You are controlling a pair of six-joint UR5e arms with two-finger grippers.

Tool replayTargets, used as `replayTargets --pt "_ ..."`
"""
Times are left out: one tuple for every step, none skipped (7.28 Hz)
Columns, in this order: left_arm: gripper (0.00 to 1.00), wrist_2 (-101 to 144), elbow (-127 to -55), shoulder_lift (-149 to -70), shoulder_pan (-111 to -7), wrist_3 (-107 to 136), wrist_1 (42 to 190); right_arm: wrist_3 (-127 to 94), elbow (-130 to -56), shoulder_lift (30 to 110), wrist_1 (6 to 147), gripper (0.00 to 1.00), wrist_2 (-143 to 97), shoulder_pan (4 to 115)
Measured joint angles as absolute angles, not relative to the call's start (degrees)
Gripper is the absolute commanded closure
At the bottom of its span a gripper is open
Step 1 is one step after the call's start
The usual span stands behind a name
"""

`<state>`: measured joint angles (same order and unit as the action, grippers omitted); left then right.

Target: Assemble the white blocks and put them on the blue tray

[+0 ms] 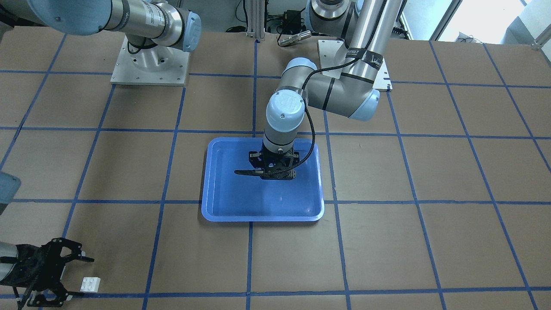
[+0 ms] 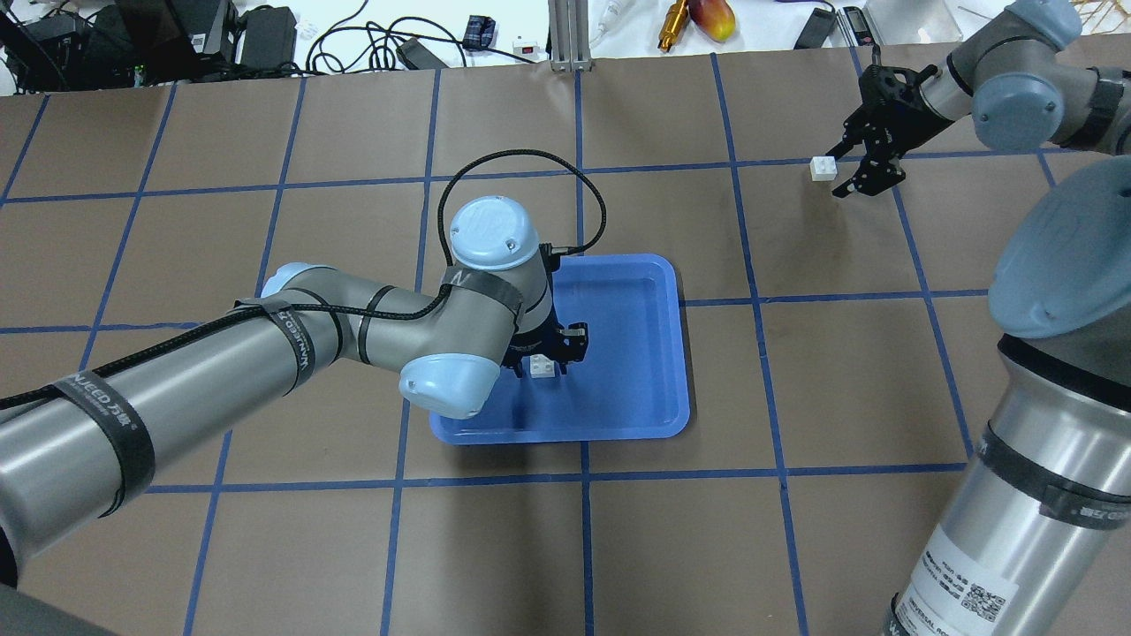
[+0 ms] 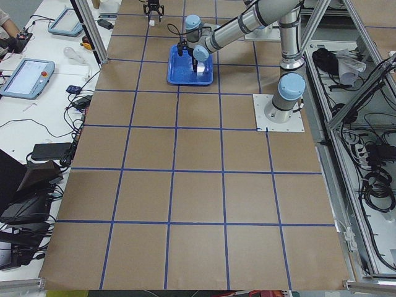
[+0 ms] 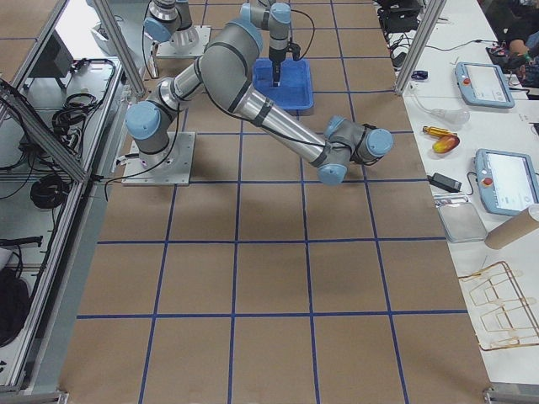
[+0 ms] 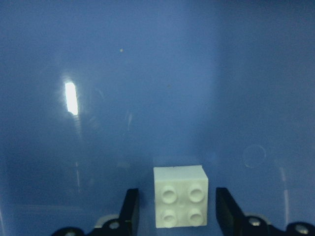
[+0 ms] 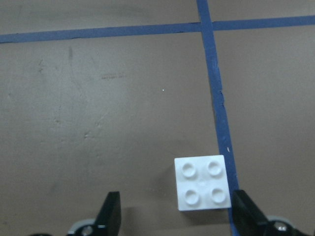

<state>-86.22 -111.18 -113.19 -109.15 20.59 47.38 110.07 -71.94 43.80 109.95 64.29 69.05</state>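
1 white block (image 2: pixel 542 366) sits studs-up on the floor of the blue tray (image 2: pixel 641 291), between the parted fingers of the left pincer (image 5: pixel 176 196), with a gap on each side. The other white block (image 6: pixel 202 183) lies on the table (image 2: pixel 265 247), well apart from the tray, beside a blue tape line (image 6: pixel 216 98). The right pincer (image 2: pixel 841 170) is spread wide around it, gripping nothing.

1 white block (image 2: pixel 542 366) hidden behind left claw (image 1: pixel 272 168), front view

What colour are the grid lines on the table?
The grid lines are blue, on a brown table; the right wrist-mounted view shows them best.
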Motion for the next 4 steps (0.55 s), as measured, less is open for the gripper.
replayTargets --pt "0.0 -86.2 -110.8 -112.7 -108.9 20.5 47.6 110.0 -71.5 43.8 110.0 1.0 64.4 69.1" --pt "0.0 -86.2 -109.8 -111.8 -107.9 20.3 48.8 110.0 -71.1 43.8 109.8 1.0 64.6 69.1" --pt "0.0 -86.0 -107.9 -110.8 -106.0 19.8 51.9 110.0 -70.9 43.8 109.5 1.0 65.0 69.1" --pt "0.0 -86.0 -106.2 -109.6 -104.3 18.3 55.8 110.0 -70.9 43.9 109.2 1.0 65.4 69.2"
